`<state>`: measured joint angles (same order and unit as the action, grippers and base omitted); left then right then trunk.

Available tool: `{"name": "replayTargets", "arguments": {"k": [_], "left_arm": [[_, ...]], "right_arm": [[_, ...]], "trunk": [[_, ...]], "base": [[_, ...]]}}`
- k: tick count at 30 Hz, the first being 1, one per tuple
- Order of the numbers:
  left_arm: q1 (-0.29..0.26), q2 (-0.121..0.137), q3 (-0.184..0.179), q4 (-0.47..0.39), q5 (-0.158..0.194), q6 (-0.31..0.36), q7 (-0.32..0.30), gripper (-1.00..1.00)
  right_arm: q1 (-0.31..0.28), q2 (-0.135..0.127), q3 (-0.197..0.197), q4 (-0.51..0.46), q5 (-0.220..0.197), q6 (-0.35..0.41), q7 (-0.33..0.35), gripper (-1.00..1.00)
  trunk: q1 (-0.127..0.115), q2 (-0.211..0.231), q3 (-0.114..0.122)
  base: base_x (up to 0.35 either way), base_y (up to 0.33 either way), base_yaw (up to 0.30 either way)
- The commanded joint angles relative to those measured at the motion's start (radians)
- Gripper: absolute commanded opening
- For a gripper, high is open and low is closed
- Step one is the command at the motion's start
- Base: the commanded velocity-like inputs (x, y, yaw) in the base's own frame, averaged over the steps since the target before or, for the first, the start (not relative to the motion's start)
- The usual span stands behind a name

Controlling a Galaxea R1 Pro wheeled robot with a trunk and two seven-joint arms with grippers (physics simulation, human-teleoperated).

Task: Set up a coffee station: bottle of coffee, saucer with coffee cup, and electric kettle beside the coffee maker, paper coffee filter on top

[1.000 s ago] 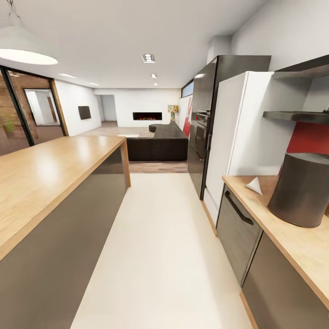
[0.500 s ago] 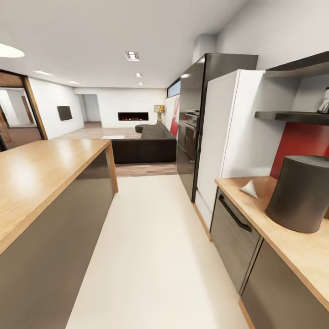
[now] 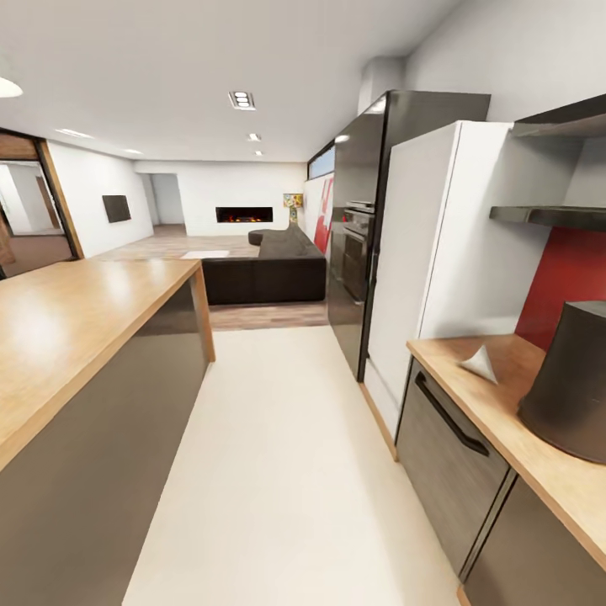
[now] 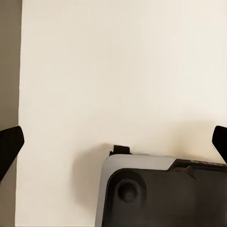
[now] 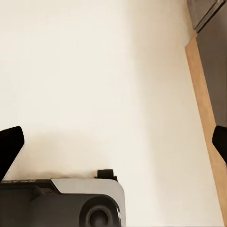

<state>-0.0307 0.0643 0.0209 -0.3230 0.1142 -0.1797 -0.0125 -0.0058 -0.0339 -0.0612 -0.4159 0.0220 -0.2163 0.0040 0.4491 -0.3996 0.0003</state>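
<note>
Both wrist cameras are looking straight down at the pale floor (image 4: 118, 71). In the left wrist view the left gripper (image 4: 113, 142) is showing its two dark fingertips (image 4: 9, 144) at opposite edges of the frame, spread wide with nothing between them, above the grey-and-black robot base (image 4: 161, 194). In the right wrist view the right gripper (image 5: 113, 142) is likewise standing wide open and holding nothing, its fingertips (image 5: 9, 146) far apart, with a wooden plinth strip (image 5: 205, 118) running along the floor beside it.

In the head view, a long island with a wooden top (image 3: 76, 311) is running along the left. On the right, a wooden countertop (image 3: 505, 421) is sitting over dark cabinets, one with a black bar handle (image 3: 450, 417). A dark tapered cylinder, probably the coffee maker (image 3: 572, 383), is standing upright on that counter. A white cone-shaped paper coffee filter (image 3: 480, 364) is lying on the counter, apart from it, toward the white refrigerator (image 3: 438, 252). Dark wall shelves (image 3: 547, 216) are hanging above a red backsplash. Farther on, a tall black oven unit (image 3: 362, 244) is standing, then a dark sofa (image 3: 265, 269) and a lit fireplace (image 3: 244, 215).
</note>
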Motion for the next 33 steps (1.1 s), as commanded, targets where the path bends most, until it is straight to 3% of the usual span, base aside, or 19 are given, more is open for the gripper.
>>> {"name": "replayTargets", "arguments": {"k": [1,10,33], "left_arm": [[-0.001,0.0,-0.001,0.001,0.01,-0.003,-0.001,1.0],[-0.001,0.0,-0.001,0.001,0.01,-0.003,-0.001,1.0],[-0.001,-0.001,-0.001,0.002,0.01,-0.003,-0.001,1.0]], "right_arm": [[0.0,0.0,-0.003,0.001,0.002,-0.003,0.0,1.0],[0.0,0.001,-0.005,0.001,-0.002,-0.003,0.001,1.0],[0.0,0.0,-0.005,0.002,-0.001,-0.003,0.001,1.0]], "trunk": [[0.001,0.0,0.0],[0.001,0.0,0.0],[0.001,0.0,0.0]], "base": [[0.336,0.0,-0.135],[0.335,0.037,-0.274],[0.291,0.212,-0.3]]}}
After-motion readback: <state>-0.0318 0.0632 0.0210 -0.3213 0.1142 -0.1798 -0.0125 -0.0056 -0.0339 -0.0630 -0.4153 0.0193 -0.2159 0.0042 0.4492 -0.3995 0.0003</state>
